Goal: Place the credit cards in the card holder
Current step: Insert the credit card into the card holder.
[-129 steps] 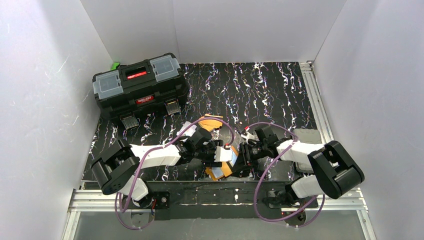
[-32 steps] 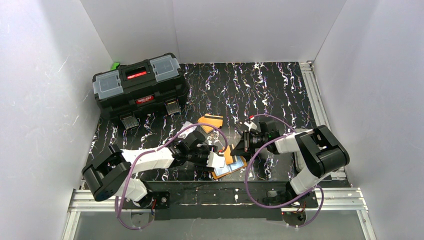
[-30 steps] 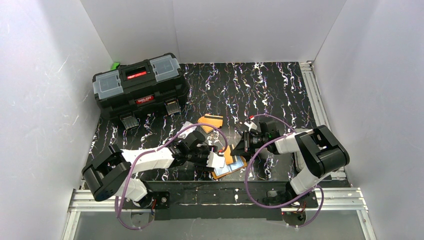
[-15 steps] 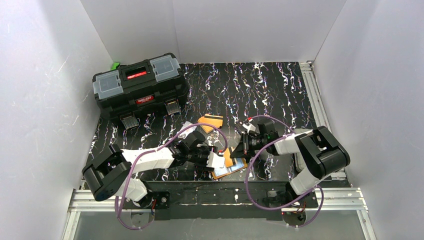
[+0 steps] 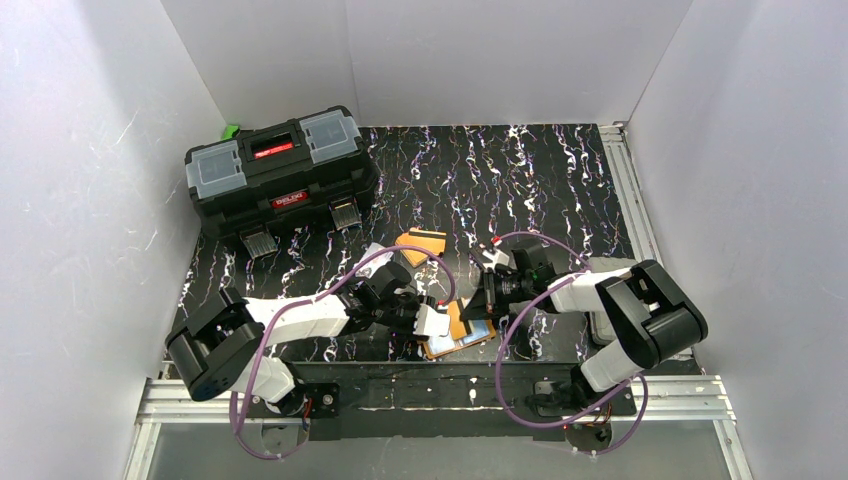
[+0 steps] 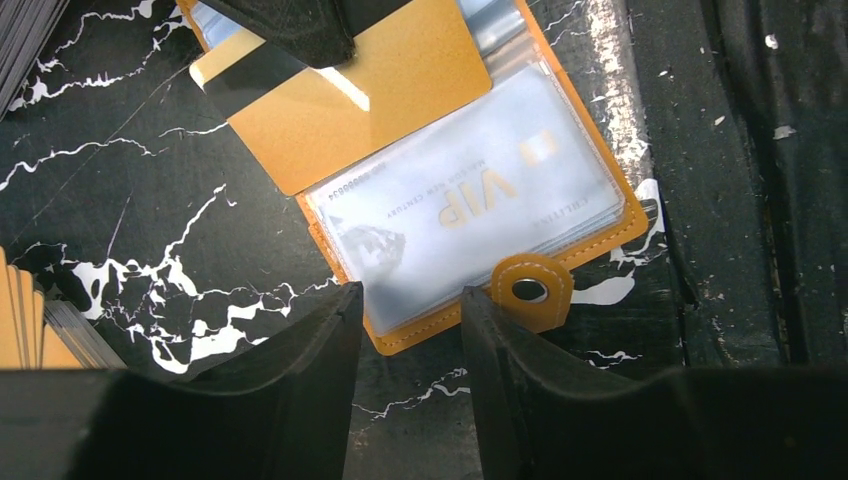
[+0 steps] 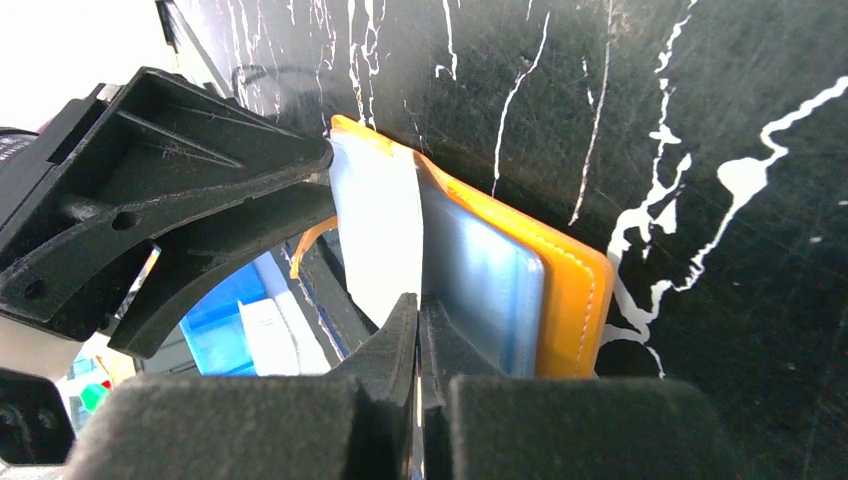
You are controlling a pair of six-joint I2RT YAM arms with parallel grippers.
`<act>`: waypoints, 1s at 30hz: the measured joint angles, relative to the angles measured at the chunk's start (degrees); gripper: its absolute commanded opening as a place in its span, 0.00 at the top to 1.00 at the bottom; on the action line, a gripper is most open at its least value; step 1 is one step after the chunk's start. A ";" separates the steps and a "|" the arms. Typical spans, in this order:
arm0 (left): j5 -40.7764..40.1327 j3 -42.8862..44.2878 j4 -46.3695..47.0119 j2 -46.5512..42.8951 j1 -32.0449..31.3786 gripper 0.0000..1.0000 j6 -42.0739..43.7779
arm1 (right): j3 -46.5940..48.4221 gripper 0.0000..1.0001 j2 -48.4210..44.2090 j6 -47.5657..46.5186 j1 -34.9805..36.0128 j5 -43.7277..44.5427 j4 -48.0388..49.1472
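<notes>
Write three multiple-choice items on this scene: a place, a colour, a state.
1. Where does the big black plastic toolbox stand on the black marbled table? A far left corner; B near right corner; C dead centre.
2. What colour is the thin plastic card pinched in the right gripper? A green; B blue; C orange with a dark stripe.
3. How is the small orange folding wallet? A snapped shut; B lying open, clear sleeves showing; C standing on edge.
1 A: the top view shows it by the far left walls. 2 C: the left wrist view shows both colours. 3 B: its sleeves face up.
</notes>
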 measured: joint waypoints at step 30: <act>-1.38 0.50 -0.33 0.50 -1.11 0.61 -2.36 | 2.49 0.99 -0.13 -2.60 2.97 1.88 -8.48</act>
